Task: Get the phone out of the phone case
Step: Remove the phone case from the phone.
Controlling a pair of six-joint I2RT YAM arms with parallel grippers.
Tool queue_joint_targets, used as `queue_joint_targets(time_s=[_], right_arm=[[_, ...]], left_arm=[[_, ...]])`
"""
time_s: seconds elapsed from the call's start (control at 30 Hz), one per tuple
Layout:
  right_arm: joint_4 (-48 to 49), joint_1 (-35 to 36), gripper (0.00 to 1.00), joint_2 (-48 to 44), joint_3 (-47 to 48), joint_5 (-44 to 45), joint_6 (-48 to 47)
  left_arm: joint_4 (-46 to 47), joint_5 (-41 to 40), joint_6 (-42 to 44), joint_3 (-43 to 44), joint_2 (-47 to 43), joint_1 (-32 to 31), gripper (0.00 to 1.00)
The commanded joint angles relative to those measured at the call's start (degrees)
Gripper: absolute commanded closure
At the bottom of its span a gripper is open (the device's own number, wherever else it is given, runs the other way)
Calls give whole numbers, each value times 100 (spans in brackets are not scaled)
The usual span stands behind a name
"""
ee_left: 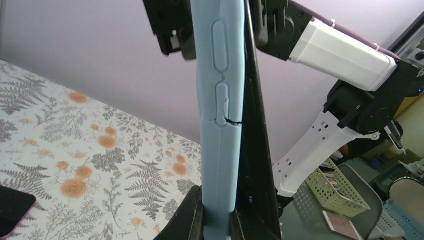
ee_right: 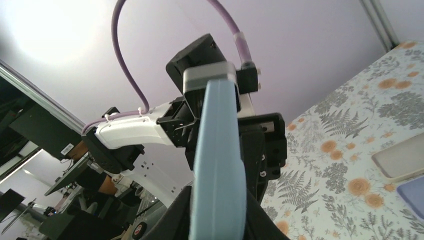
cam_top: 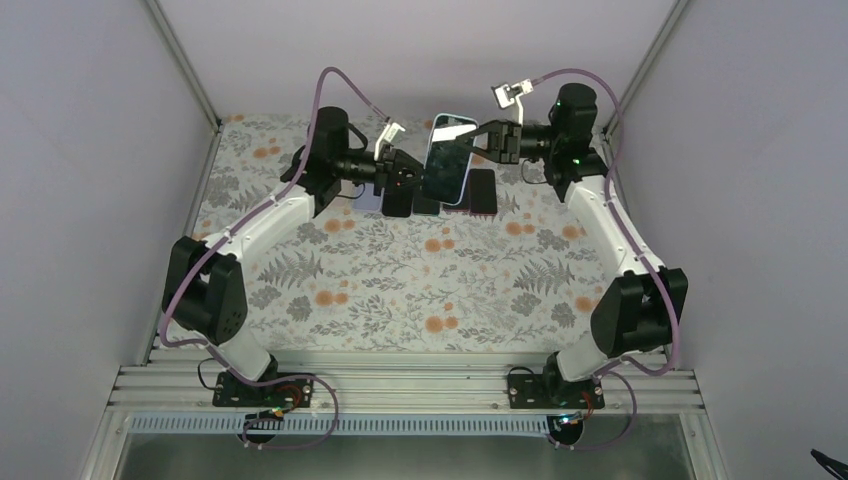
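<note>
The phone [cam_top: 449, 150], screen up, sits in a light blue case [cam_top: 462, 187] and is held in the air between both grippers over the far middle of the table. My left gripper [cam_top: 416, 180] is shut on the case's left edge; in the left wrist view its fingers [ee_left: 192, 217] clamp the blue case [ee_left: 221, 150], and the black phone edge [ee_left: 251, 155] runs beside it. The case has a small tear [ee_left: 227, 120] by its buttons. My right gripper [cam_top: 482, 140] is closing on the right edge; in the right wrist view its fingers [ee_right: 175, 220] are on both sides of the case [ee_right: 217, 160].
Dark flat objects [cam_top: 484, 195] lie on the floral table [cam_top: 420, 280] below the phone. A pale case [ee_right: 400, 160] and a bluish one [ee_right: 414, 192] lie on the table in the right wrist view. A black object [ee_left: 12, 206] lies at the left wrist view's bottom left.
</note>
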Motion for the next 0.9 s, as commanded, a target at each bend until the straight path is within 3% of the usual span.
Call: queue_joint_targets(time_s=[0.0,0.1,0.2,0.63,0.87], right_arm=[[-103,-114,84,27,264,-109,-154],[-269,-134,86,65,300,-33,-264],[-408,-144,96,84,311,65,-364],[-524,234,96,80,-273,-123,-516],[-539,558,96,239,-437,-170,-554]], left_arm=[[-82,10,297,-16,-219,-26,98],[-185,-2,410,19,-210,-28,98],[-236,-34,452,21,-215,-28,98],[-216,-63,259,820,113,-50,73],[43,-21,22,737,142,-107,67]])
